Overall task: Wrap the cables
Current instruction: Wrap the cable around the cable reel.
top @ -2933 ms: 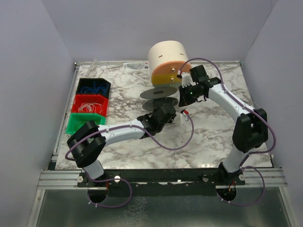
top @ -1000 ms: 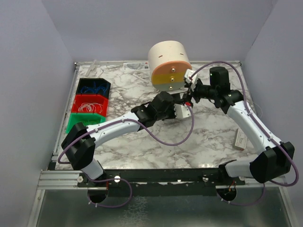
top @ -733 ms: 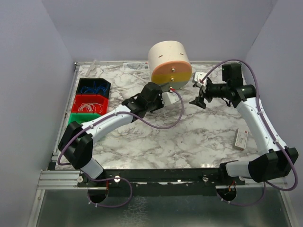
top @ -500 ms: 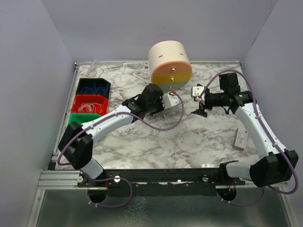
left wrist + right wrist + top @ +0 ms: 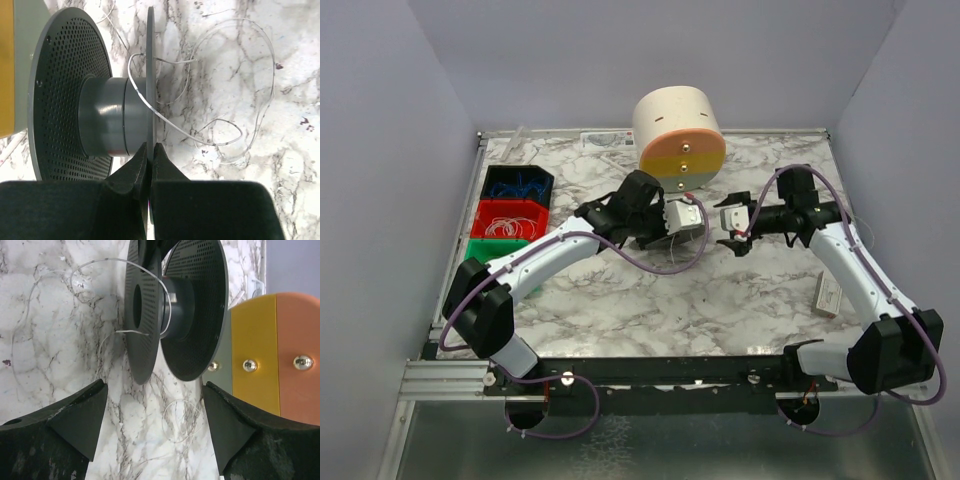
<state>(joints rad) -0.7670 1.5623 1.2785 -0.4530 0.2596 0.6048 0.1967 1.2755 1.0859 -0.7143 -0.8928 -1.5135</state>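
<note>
Hiding behind the left gripper (image 5: 150, 150) in the overhead view, grey spool (image 5: 65, 100), flange rim pinched between pressed-together fingers (image 5: 131, 172), hair-thin cable (image 5: 175, 60) hooked over the hub (image 5: 107, 120), looping across marble table (image 5: 300, 165) beyond the fingertips, right gripper (image 5: 154, 386) spread wide, facing spool

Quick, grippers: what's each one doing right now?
Left gripper: closed, pinching the flange rim of the dark grey perforated plastic spool.
Right gripper: open, holding nothing.

We count two black pincers, left (image 5: 150, 150) and right (image 5: 154, 387); one dark grey perforated plastic spool (image 5: 100, 120) pinched by the left; at least two thin whitish cables (image 5: 200, 131) near it; three plastic bins (image 5: 478, 262) far to its left.
</note>
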